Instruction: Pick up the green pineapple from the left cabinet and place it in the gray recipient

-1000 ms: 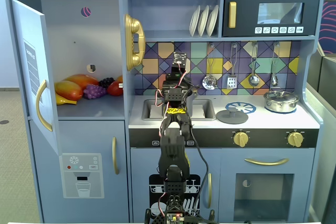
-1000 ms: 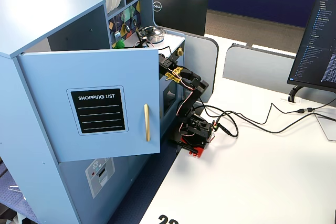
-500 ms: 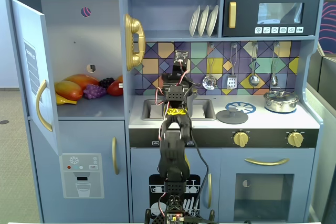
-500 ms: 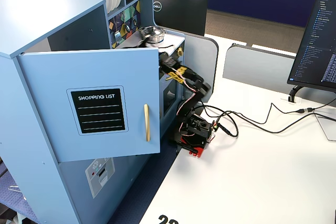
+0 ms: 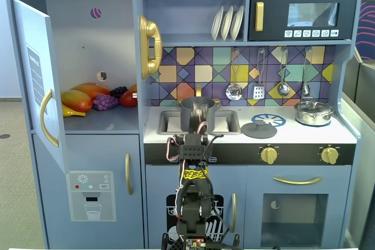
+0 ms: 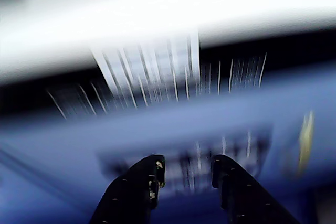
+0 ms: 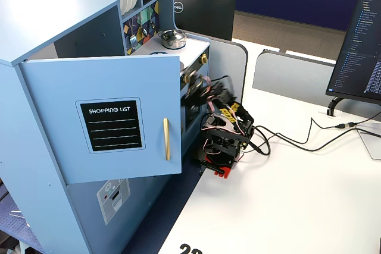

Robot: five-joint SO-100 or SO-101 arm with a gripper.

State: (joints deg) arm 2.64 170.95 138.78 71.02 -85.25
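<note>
Toy kitchen backdrop, left cabinet (image 5: 88, 57) door open, gray recipient (image 5: 197, 111) in sink, tool (image 6: 185, 174) fingers apart, empty, wrist view blurred

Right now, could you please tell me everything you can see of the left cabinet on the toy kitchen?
The left cabinet is a light blue-gray compartment, seemingly painted wood, at the kitchen's upper left in a fixed view. Its door stands swung open toward the camera, carrying a curved gold handle; another fixed view shows a black "Shopping List" panel on the door's outer face. Two round holes pierce the back wall. Toy fruit in orange, yellow, purple and red lies on its shelf. No green fruit shows there.
</note>
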